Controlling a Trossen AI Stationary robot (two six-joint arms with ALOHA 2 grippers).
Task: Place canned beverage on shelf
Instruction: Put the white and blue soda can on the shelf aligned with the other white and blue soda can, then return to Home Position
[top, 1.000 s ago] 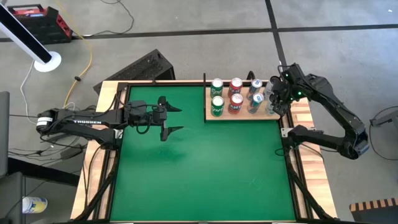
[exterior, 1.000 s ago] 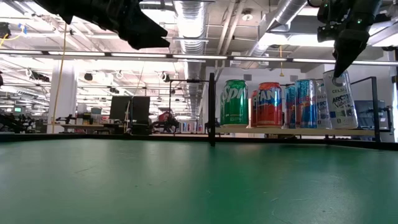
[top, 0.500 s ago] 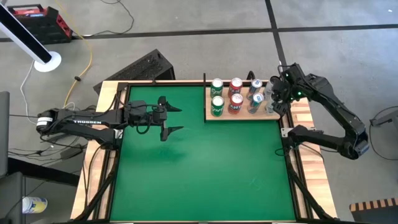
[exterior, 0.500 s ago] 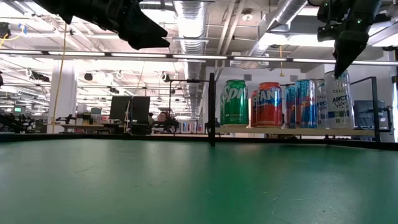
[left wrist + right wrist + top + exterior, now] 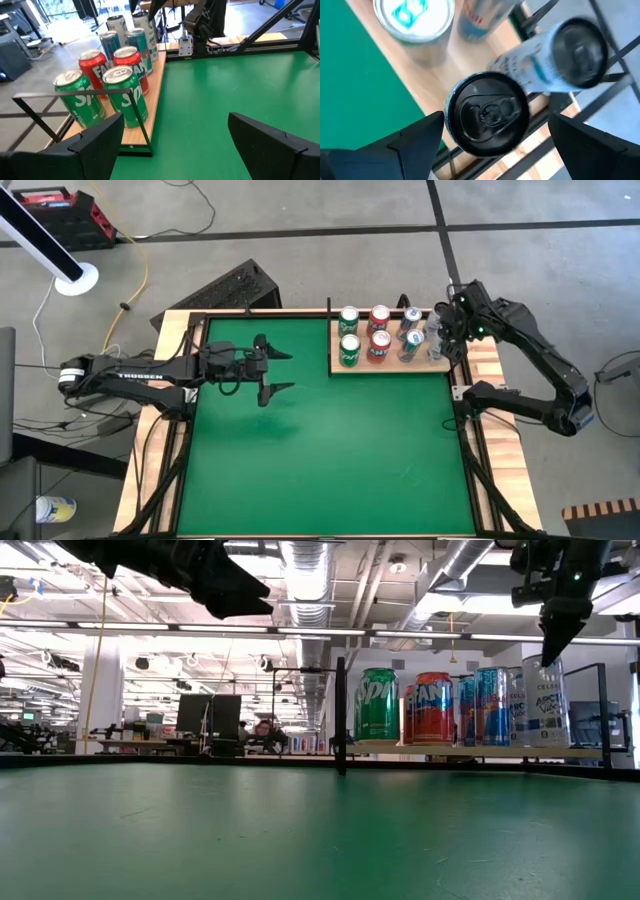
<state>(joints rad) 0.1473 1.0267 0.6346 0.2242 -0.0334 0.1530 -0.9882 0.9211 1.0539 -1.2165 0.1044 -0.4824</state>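
While hovering over bare green table (image 5: 330,460), left gripper (image 5: 277,372) waited w/ fingers apart, empty. Farther back, stood upright on shelf (image 5: 390,365) at its right end: white can (image 5: 546,702). Right gripper (image 5: 560,640) just above, fingers spread, not touching. Release step apparently done; next prob. straight lift, w/o clipping neighbour cans.
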